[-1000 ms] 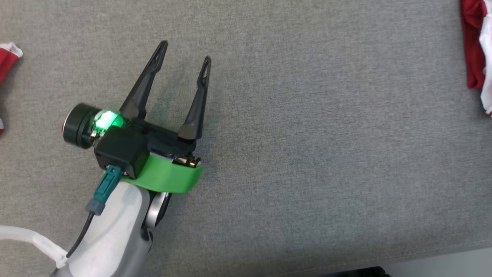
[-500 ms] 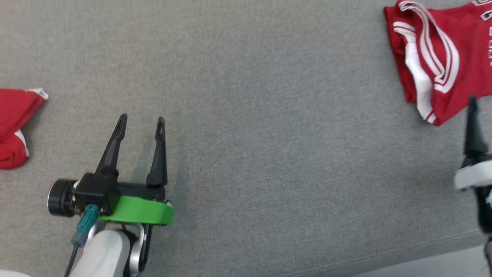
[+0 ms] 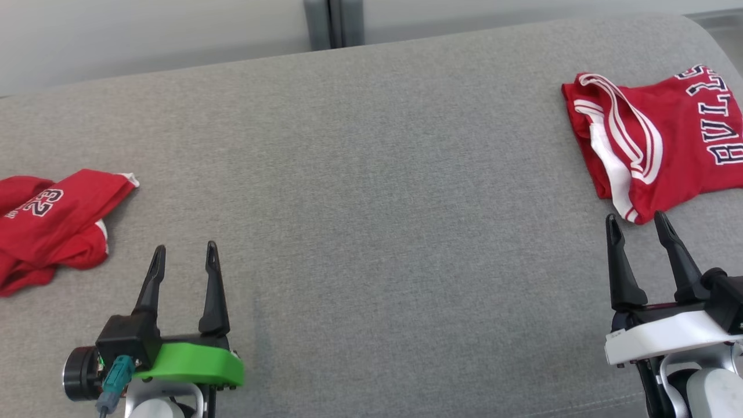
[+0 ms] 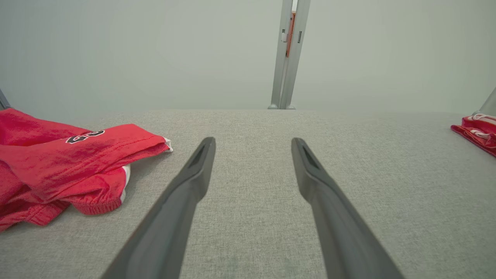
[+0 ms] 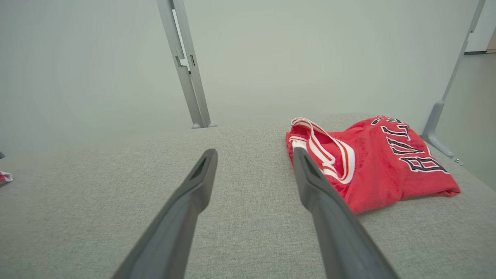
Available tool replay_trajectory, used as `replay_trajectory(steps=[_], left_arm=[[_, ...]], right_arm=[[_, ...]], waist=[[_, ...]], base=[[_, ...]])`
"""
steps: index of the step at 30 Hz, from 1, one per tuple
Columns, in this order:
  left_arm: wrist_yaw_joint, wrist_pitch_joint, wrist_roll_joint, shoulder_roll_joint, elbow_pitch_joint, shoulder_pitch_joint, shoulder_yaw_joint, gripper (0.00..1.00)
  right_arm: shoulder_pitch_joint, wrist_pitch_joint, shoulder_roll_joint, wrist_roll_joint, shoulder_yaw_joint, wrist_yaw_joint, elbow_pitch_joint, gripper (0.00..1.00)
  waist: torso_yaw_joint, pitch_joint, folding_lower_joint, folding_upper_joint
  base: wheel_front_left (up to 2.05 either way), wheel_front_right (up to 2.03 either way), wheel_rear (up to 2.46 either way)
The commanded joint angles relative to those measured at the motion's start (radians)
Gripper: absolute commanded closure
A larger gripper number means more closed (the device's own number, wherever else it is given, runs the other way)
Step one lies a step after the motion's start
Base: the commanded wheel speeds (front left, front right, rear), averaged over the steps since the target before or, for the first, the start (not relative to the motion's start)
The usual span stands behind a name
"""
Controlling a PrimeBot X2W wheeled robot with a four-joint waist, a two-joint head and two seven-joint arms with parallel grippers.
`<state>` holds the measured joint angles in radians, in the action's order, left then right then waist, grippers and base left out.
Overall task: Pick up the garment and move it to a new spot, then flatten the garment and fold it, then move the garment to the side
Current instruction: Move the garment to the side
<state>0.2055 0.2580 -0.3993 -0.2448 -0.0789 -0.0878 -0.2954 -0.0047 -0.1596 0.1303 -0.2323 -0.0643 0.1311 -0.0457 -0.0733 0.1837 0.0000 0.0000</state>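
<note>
Grey woven fabric covered the broad surface, and both grippers hung low over it with nothing between their fingers. The left gripper stood spread wide at the front left, the right gripper equally wide at the front right, its tips just short of the folded red jersey. The crumpled red garment lay at the left edge, apart from the left gripper. The left wrist view caught its black numerals side-on, while the right wrist view gave the jersey's white-striped trim and dark lettering.

Soft red cloth jersey on matt, coarse-woven grey upholstery.
</note>
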Motion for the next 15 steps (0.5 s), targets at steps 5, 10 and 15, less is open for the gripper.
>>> replay_trajectory(steps=[5, 10, 15], left_arm=[[-0.004, 0.007, -0.010, -0.008, -0.018, 0.069, 0.023, 0.00], [-0.021, 0.007, -0.009, -0.013, -0.033, 0.098, 0.030, 0.00], [-0.031, 0.008, 0.000, -0.015, -0.037, 0.122, 0.033, 0.00]], right_arm=[[0.064, 0.042, -0.020, 0.024, 0.011, -0.001, -0.047, 0.00], [0.107, 0.074, -0.022, 0.036, 0.022, -0.001, -0.068, 0.00], [0.145, 0.090, -0.028, 0.040, 0.026, -0.001, -0.078, 0.00]], waist=[[0.103, -0.103, 0.0000, 0.0000], [0.116, -0.134, 0.0000, 0.0000], [0.112, -0.156, 0.0000, 0.0000]], base=[[0.00, 0.00, 0.00], [0.00, 0.00, 0.00], [0.00, 0.00, 0.00]])
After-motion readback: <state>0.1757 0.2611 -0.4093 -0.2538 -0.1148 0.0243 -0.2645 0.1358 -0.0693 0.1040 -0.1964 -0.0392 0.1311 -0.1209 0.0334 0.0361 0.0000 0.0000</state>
